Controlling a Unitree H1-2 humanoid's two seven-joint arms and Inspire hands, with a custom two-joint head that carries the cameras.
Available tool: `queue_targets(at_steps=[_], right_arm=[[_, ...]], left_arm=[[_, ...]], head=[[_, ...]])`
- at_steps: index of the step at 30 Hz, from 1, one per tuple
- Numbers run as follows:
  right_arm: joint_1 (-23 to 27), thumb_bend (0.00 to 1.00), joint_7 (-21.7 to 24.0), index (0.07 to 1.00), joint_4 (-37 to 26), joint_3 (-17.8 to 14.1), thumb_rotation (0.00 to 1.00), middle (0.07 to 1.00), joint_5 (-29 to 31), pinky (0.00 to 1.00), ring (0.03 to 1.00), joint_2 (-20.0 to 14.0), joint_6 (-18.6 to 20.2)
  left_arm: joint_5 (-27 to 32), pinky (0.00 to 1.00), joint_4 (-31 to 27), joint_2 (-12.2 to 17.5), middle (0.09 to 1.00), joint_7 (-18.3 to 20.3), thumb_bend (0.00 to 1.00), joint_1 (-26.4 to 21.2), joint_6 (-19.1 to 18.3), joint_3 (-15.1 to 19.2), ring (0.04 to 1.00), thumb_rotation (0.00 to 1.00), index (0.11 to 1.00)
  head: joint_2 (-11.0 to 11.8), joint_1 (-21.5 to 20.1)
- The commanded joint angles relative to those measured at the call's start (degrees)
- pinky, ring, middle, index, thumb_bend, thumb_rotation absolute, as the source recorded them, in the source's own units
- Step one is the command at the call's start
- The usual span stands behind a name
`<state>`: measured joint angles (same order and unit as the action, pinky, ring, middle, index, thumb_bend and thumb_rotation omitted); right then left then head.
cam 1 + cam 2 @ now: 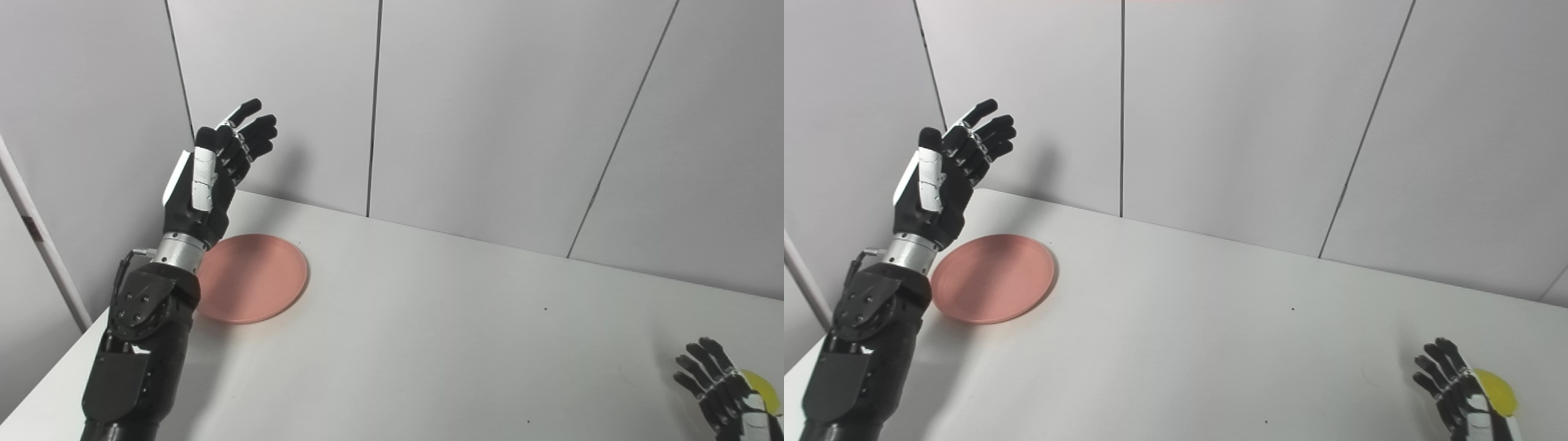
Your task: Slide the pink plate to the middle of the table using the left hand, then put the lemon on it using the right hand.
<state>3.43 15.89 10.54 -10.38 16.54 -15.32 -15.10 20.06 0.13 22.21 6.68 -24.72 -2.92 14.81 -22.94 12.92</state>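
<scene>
A pink plate (254, 277) lies flat at the table's left side, near the back wall. My left hand (211, 171) is raised above the plate's left edge, open, fingers spread and pointing up, holding nothing and not touching the plate. At the bottom right corner a yellow lemon (1497, 391) rests on the table, partly hidden. My right hand (1458, 392) sits just left of it, low over the table, fingers apart; whether it touches the lemon I cannot tell.
The white table (429, 318) runs from the grey panelled wall (490, 110) to the picture's bottom. A small dark speck (546, 309) marks its surface right of centre. The table's left edge falls away beside my left forearm.
</scene>
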Motion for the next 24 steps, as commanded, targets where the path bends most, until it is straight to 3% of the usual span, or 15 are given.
queue_targets(at_steps=[1,12,16,24], right_arm=[[-5.15,0.89,0.74,0.903,7.06,0.65,1.0,0.905,0.42,0.87,0.883,2.01,-1.11],[-4.01,0.88,2.02,0.928,10.42,0.0,1.0,0.914,0.95,0.89,0.889,1.13,-2.91],[-3.84,0.89,2.14,0.926,11.05,-0.04,1.0,0.912,0.86,0.89,0.888,1.05,-3.24],[-3.58,0.9,2.33,0.914,11.87,-0.1,1.0,0.906,0.83,0.88,0.883,1.26,-3.71]], left_arm=[[0.54,0.92,1.62,1.93,0.847,0.87,0.96,-2.66,0.74,1.09,0.876,0.99,0.865],[-0.9,0.93,20.86,4.63,0.883,1.07,0.99,-7.31,5.54,4.59,0.903,0.99,0.894],[-1.73,0.92,26.91,5.56,0.849,1.41,0.95,-8.84,8.21,4.97,0.886,1.0,0.849],[-2.82,0.91,38.77,7.27,0.833,1.31,0.92,-11.43,12.98,5.37,0.871,1.0,0.875]], head=[[-0.08,-0.03],[0.94,1.12],[1.08,1.08],[2.02,0.78]])
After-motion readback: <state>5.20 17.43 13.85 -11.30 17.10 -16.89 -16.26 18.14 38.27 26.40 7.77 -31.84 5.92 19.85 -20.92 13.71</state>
